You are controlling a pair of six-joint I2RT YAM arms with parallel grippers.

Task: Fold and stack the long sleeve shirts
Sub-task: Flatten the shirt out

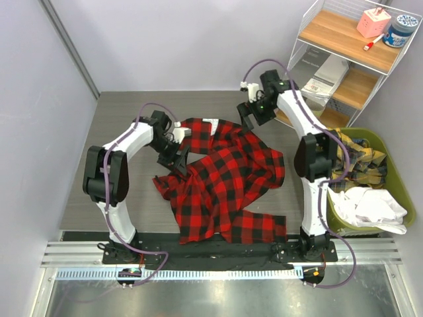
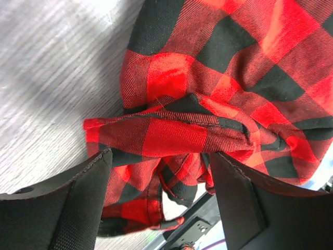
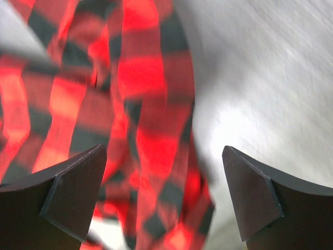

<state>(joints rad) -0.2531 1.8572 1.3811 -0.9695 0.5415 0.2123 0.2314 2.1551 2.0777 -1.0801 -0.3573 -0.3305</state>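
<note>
One long sleeve shirt (image 1: 225, 178), red-and-black check flannel, lies crumpled across the middle of the grey table (image 1: 119, 132). My left gripper (image 1: 175, 158) hangs over its left edge. In the left wrist view the gripper (image 2: 158, 200) is open, and a bunched fold of the shirt (image 2: 208, 78) sits loose between and beyond the black fingers (image 2: 78, 203). My right gripper (image 1: 248, 119) is raised above the shirt's far right corner. In the right wrist view it (image 3: 164, 192) stands wide open, with blurred check cloth (image 3: 140, 104) below it, free of both pads.
A green bin (image 1: 396, 178) at the right holds a yellow plaid garment (image 1: 360, 158) and white cloth (image 1: 367, 205). A wire shelf (image 1: 344, 59) with wooden boards stands at the back right. Walls close in the left and back, and a metal rail (image 1: 218, 254) runs along the front.
</note>
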